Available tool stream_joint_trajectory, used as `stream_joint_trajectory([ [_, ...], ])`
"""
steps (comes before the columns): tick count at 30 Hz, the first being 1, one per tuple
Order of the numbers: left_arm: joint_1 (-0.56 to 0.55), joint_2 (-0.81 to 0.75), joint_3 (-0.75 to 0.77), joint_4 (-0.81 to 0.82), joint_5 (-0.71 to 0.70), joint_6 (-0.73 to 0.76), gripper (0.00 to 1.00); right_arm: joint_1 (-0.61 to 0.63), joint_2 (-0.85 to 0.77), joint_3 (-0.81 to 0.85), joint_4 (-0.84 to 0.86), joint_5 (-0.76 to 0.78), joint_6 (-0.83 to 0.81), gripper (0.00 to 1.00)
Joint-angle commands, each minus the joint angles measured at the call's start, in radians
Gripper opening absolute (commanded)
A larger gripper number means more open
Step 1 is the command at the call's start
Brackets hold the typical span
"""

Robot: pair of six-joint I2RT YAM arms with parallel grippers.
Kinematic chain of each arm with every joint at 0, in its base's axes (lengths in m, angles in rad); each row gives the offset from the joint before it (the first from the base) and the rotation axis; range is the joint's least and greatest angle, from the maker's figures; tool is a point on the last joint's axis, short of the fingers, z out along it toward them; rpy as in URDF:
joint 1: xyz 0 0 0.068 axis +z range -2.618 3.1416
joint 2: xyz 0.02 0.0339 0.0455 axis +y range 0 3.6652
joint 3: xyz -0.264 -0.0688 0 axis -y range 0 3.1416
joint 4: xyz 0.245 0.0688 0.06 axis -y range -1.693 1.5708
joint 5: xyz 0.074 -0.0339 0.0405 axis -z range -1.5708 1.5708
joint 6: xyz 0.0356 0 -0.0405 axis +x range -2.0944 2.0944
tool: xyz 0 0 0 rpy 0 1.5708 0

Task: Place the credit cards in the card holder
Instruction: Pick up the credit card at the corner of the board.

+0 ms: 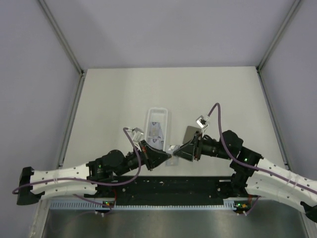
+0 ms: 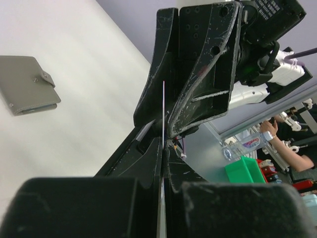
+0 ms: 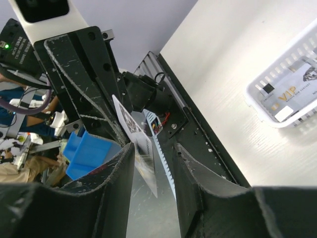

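The pale table [image 1: 114, 99] carries everything. Both arms reach in from the near edge and meet just in front of its middle. A long white tray [image 1: 157, 109] with rounded ends lies between them, a little farther back. It holds silvery cards [image 3: 292, 91] lying flat (one shows "VIP" in the right wrist view).

The grey wallet [image 1: 190, 134] is just right of the tray. It lies flat on the table with its snap tab unfastened, apart from both grippers.

The left gripper [image 2: 162, 166] is clenched on a single card [image 3: 141, 144] and holds it up off the table. In its own camera the card shows edge-on as a thin bright line rising from between the fingers.

The right gripper [image 3: 154, 148] faces the left one tip to tip. Its two fingers [image 3: 193, 173] stand apart on either side of the card's free end. There is a clear gap on one side, and the card sits close to the other finger. The pictures do not show whether it touches that finger.
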Motion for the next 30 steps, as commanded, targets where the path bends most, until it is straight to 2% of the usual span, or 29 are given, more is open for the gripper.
stream_joint_trajectory([
  [1,0.002,-0.016,0.008,0.103,-0.025,0.008,0.00,0.006,-0.001,0.008,0.118,-0.042,0.004,0.35],
  [13,0.002,-0.019,-0.010,0.142,-0.053,-0.005,0.00,0.004,0.018,-0.020,0.199,-0.075,0.033,0.18],
  [15,0.004,-0.017,-0.010,0.137,-0.051,-0.005,0.00,0.004,0.021,-0.021,0.204,-0.078,0.035,0.11],
  [16,0.004,-0.014,-0.010,0.134,-0.050,-0.007,0.00,0.006,0.018,-0.021,0.208,-0.078,0.035,0.03],
  [18,0.004,-0.011,-0.003,0.119,-0.058,-0.013,0.10,0.006,0.021,-0.021,0.210,-0.078,0.032,0.00],
  [23,0.011,-0.014,0.007,0.078,-0.093,-0.011,0.53,0.004,-0.008,-0.017,0.166,-0.026,0.013,0.00],
  [25,0.019,-0.029,0.020,0.033,-0.119,0.002,0.64,0.004,-0.037,0.006,0.060,0.057,-0.010,0.00],
  [27,0.031,-0.046,0.037,-0.028,-0.165,0.015,0.73,0.004,-0.066,0.041,-0.115,0.210,-0.036,0.00],
  [29,0.062,-0.057,0.053,-0.106,-0.214,0.028,0.79,0.003,-0.080,0.078,-0.260,0.380,-0.048,0.00],
  [30,0.094,-0.057,0.060,-0.143,-0.217,0.039,0.80,-0.003,-0.077,0.097,-0.311,0.428,-0.051,0.04],
])
